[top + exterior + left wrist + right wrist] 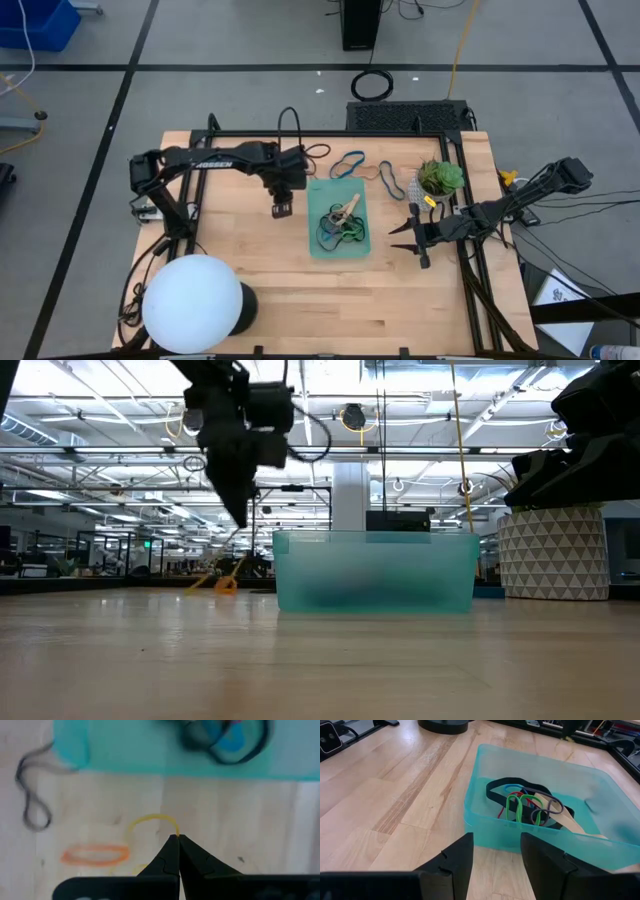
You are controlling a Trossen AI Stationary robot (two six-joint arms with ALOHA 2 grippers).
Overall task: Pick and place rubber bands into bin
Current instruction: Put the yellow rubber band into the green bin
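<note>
The teal bin [337, 240] stands mid-table and holds several rubber bands [525, 805] in black, green, blue and red, plus a tan wooden piece. My left gripper [281, 209] hovers just left of the bin, above the table, shut on a thin yellow rubber band [150, 820]. An orange band [95, 854] and a black band [30, 805] lie flat on the wood below it. More bands [347, 165] lie beyond the bin's far end. My right gripper [408, 236] is open and empty, right of the bin, its fingers pointing at the bin's wall [530, 832]. My left gripper pinches the yellow band at one point of its loop [175, 833], only at the free ends of its two fingers [170, 855]. The fingers point down from above. The band hangs slack below them [228, 560]; whether its lower end reaches the table I cannot tell.
A potted green plant [440, 178] in a white patterned pot [555, 550] stands right of the bin's far end. A big white ball on a dark base [195, 300] stands at the near left corner. Black cables [290, 125] trail along the far edge.
</note>
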